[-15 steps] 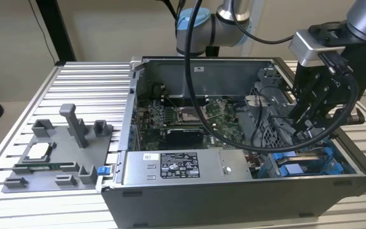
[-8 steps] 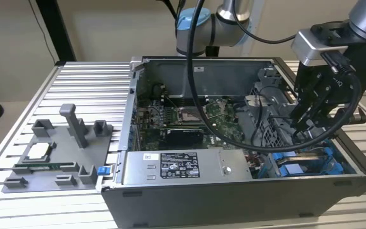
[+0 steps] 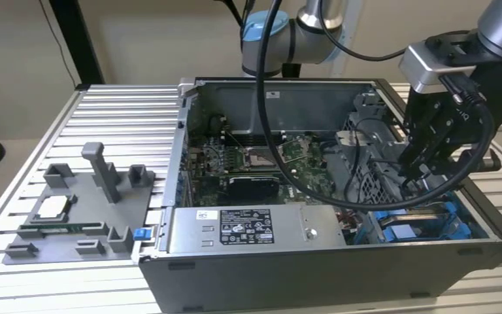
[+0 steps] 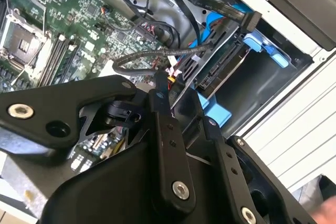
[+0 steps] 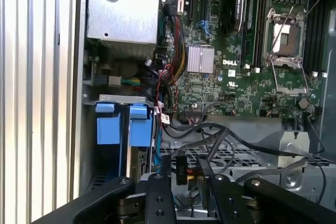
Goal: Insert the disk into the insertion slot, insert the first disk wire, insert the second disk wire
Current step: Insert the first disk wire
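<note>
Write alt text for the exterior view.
A robot arm's gripper hangs inside an open computer case, above the blue-framed disk at the exterior view's right. A grey power-supply box sits inside the case too, and a grey fixture plate lies on the slatted table.

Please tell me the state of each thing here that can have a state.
disk: sitting in its slot, in the blue carrier; its ports look free.
tool: shut on the black connector.
black connector: held, not yet plugged in.
computer case: open, side panel off.
</note>
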You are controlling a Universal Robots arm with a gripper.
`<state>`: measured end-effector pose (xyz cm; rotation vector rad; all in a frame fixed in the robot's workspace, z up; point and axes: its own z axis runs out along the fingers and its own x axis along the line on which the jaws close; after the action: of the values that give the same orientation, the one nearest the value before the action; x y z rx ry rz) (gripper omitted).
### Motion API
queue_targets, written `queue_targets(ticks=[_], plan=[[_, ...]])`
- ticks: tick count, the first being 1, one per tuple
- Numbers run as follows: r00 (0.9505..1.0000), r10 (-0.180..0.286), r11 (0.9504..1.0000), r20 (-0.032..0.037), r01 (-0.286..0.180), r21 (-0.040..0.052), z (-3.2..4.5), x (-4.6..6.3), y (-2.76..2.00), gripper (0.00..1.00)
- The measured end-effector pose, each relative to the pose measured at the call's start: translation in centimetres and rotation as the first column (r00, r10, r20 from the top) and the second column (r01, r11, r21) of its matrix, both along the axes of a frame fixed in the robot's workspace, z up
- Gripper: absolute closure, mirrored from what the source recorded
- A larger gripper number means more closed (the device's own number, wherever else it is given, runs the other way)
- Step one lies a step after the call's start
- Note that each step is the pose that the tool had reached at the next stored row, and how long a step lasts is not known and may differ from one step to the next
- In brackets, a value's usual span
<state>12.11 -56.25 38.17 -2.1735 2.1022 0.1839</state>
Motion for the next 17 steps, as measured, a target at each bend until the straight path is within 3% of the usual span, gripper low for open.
queue_targets(ticks=[1, 17], plan=[[1.0000, 0.000, 1.0000, 0.0002, 0.000, 0.0000, -0.01, 0.00, 0.00, 1.00], [1.0000, 0.000, 1.0000, 0.0002, 0.000, -0.0041, -0.18, 0.00, -0.01, 1.00]])
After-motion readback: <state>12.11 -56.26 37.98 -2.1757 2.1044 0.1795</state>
